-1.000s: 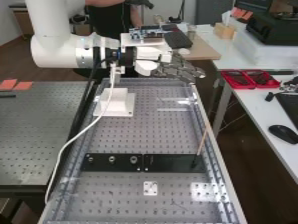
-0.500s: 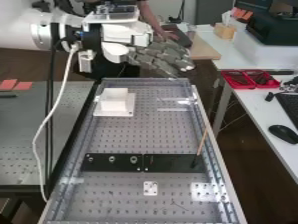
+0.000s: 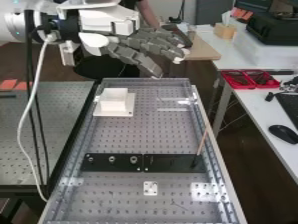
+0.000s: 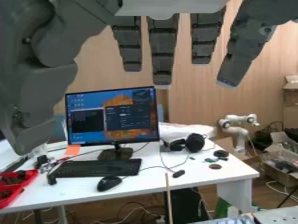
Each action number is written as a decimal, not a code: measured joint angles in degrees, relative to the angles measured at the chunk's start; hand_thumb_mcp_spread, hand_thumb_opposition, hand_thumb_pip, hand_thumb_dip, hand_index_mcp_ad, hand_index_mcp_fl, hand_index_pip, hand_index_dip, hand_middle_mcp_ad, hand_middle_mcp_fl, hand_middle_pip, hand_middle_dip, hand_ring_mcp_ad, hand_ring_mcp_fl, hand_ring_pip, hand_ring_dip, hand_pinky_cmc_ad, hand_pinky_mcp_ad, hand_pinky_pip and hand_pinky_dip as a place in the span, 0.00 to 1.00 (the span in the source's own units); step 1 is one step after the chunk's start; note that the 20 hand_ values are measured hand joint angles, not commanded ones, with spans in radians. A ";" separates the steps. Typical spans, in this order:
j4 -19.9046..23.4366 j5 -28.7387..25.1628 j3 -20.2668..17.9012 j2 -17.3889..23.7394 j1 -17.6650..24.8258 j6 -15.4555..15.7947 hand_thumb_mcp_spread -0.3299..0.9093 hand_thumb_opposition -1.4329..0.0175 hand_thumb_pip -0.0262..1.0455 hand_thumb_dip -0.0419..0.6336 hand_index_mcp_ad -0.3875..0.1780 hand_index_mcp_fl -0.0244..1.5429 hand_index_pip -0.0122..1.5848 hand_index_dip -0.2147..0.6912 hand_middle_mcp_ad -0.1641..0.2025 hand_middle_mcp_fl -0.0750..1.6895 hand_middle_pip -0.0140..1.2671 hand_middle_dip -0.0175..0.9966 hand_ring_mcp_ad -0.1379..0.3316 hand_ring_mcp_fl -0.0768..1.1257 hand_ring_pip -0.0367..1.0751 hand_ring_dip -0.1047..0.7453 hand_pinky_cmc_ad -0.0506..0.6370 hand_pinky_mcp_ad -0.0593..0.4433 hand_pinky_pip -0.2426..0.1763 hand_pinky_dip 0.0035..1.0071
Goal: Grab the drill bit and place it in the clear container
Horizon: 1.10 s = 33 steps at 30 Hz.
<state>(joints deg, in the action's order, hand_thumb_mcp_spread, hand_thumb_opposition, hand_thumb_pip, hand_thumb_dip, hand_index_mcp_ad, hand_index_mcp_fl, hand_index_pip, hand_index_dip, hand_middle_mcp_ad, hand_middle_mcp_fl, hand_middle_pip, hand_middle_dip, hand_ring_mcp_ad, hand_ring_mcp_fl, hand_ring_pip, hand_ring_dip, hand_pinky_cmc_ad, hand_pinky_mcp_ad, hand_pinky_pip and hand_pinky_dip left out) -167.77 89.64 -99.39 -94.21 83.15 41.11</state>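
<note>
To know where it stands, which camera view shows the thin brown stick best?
The high view: it shows the stick down to the black plate. In the wrist view, the picture's edge cuts off its lower end.

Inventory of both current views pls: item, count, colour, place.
Bench: 1, grey, perforated, centre
Plates: 2, black, end to end across bench
Round fittings: 3, metallic, left plate
Thin rod: 1, tan, leaning at right plate's right end
Block: 1, white, on square base, bench's far left
Side table: 1, white, right of bench
Monitor, keyboard, mouse, headphones: 1 each, black, on side table
Arm: 1, white, upper left
Hand: 1, dark grey, near bench's far end, fingers extended
</note>
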 joint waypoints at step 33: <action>0.01 1.56 1.01 -0.09 0.11 0.55 0.49 0.51 0.41 0.20 0.66 0.10 0.09 0.46 0.69 0.17 0.10 0.42 0.74 0.07 0.13 0.28 0.70 0.77 0.37 0.53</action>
<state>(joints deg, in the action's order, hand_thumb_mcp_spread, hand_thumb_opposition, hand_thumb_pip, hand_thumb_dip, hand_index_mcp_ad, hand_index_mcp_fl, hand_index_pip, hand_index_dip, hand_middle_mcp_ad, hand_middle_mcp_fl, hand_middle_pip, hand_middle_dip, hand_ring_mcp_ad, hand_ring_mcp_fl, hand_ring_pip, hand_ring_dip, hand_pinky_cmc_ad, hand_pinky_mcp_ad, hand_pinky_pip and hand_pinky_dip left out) -167.76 91.20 -98.38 -94.30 83.26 41.67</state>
